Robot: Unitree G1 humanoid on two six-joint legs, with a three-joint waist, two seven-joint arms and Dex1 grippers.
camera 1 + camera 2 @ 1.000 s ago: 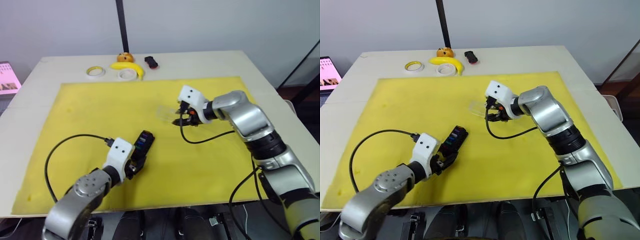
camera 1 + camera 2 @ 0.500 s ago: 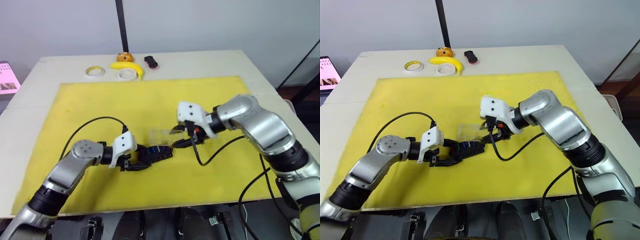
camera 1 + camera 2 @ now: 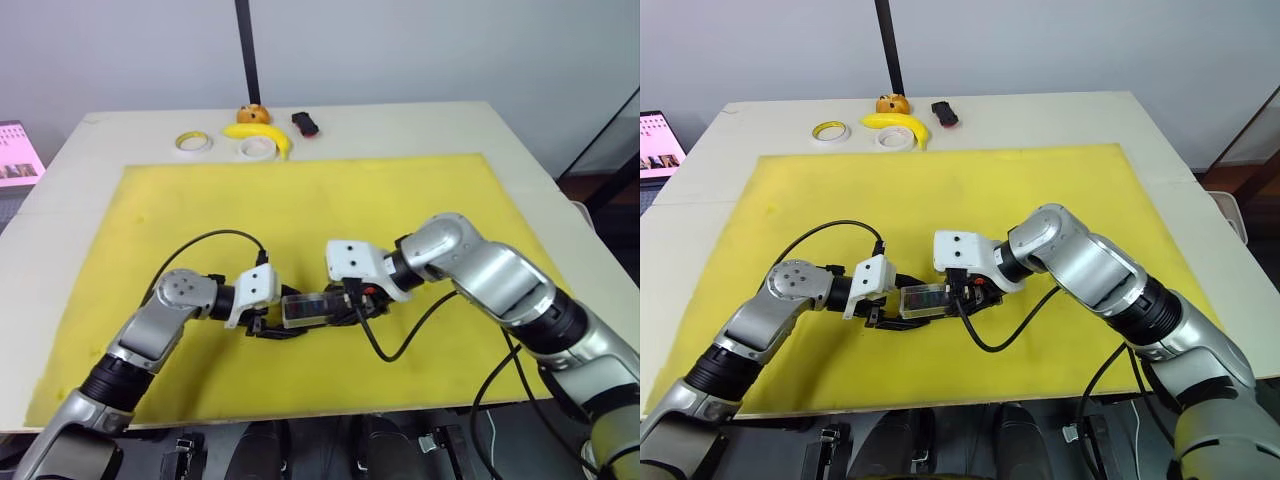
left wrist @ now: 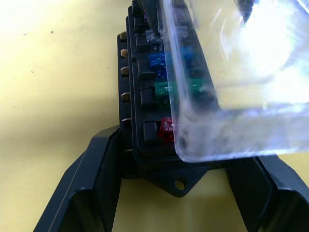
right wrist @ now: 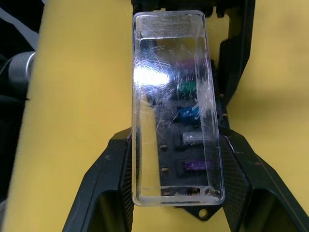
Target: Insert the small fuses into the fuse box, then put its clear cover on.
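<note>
The black fuse box lies on the yellow mat, and my left gripper is shut on its end. Small fuses sit in its slots: blue, green and red, plus grey and purple seen through the lid. The clear cover is held just above the box, slightly offset. My right gripper is shut on the cover's sides. In the head views the two grippers meet at the box, left gripper on one side, right gripper on the other.
Along the table's far edge lie one yellow and one white tape roll, a banana, an orange object and a black-and-red gadget. A black pole rises behind them. A screen sits at the far left.
My right gripper has carried the clear cover left and down to just above the fuse box. The left gripper has kept hold of the box, and the two grippers are now close together.
</note>
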